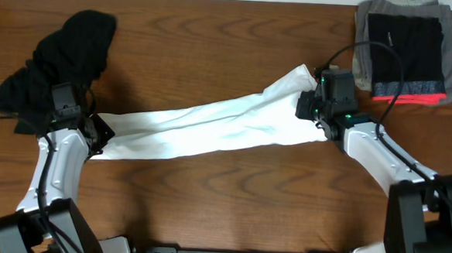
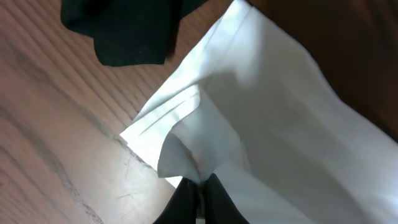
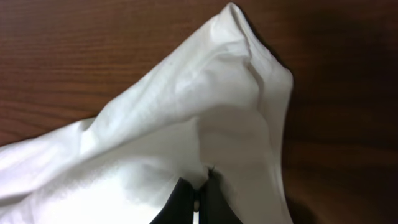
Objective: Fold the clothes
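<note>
The white T-shirt [image 1: 210, 129] lies in the mid of the table [image 1: 238, 42], pulled out long like a rope from low left to upper right. It is in a fairly smooth strip, w/ a few creases. The left gripper [image 1: 96, 129] is pinched tight on one end of it. The right gripper [image 1: 314, 106] is pinched tight on the other end. In both wrist views the two black fingers sit close together w/ white cloth caught right at the tips. The shirt runs low over the wood btw the two arms. Its two held ends are lifted off.

The black garment [image 1: 59, 60] is a loose heap at the far left, just behind the left gripper. It is close to that end of the shirt, but I can't tell if they touch. It is not folded at all.

In the top right corner is a folded pile [image 1: 404, 51]: a grey piece below, a black piece w/ a red-pink band on top. It looks neat, so I think that part is done.

How far along? Prob. early to mid. The white shirt needs to be spread flat, then folded. The black heap is left too. So 2 things to go, 1 pile done.

Boxes, baskets, bins: none in view. All the clothes sit right on the bare wood, save for the white shirt's two held ends.
</note>
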You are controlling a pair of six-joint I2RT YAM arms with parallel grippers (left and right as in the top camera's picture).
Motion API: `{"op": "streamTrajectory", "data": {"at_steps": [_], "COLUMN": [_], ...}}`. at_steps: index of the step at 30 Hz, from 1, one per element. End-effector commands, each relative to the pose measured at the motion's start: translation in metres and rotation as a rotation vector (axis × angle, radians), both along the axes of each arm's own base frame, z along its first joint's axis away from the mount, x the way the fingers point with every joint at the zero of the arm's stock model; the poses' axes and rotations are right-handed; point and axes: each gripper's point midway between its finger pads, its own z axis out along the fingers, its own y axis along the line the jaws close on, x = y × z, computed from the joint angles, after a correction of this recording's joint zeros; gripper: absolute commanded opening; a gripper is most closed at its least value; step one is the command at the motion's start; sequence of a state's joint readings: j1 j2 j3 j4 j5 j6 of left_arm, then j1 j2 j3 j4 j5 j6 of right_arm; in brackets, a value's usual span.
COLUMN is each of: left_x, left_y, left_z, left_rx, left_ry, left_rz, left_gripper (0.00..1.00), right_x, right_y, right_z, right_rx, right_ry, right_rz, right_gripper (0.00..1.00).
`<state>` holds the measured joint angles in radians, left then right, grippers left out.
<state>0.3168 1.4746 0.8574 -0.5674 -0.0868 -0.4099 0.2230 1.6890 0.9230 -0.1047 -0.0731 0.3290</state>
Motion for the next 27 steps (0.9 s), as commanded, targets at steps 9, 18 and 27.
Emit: {"op": "streamTrajectory", "data": {"at_steps": [9, 18, 27], "left_x": [-0.003, 0.013, 0.019], "left_y": [0.013, -0.008, -0.033], "left_z": [-0.003, 0.016, 0.012], "left_rx": [0.076, -0.025, -0.135], "left_ry": [0.037, -0.018, -0.042], "left_rz": [0.007, -0.134, -0.345], "left_gripper": [0.91, 0.95, 0.96], "right_x": [0.028, 0.043, 0.038], "right_y": [0.008, 0.013, 0.02], "right_z": [0.015, 0.087, 0.109], "right_rx": [-0.004, -0.076, -0.049], "right_ry": [-0.075, -0.033, -0.001], "right_rz": [0.073, 0.164, 0.2], "right_gripper": [0.86, 0.9, 0.9]}}
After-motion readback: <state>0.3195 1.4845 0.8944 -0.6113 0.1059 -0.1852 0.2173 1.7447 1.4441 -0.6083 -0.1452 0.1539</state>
